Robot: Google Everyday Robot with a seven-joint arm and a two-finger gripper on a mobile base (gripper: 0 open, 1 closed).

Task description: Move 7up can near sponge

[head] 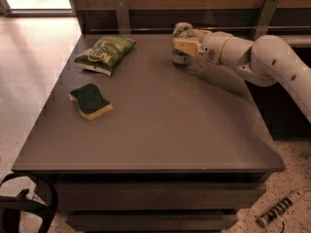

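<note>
The 7up can (pixel 181 31) stands upright near the far edge of the grey table (pixel 160 125), right of centre. My gripper (pixel 182 46) reaches in from the right and is shut around the can's body, covering most of it; the can's top and base show. The sponge (pixel 90 100), dark green on top with a yellow base, lies flat at the table's left side, well away from the can and gripper.
A green chip bag (pixel 105 53) lies at the table's far left corner. A wooden wall with metal brackets (pixel 121 14) runs behind the table. A power strip (pixel 279 209) lies on the floor at the right. A dark curved part (pixel 29 205) shows at the bottom left.
</note>
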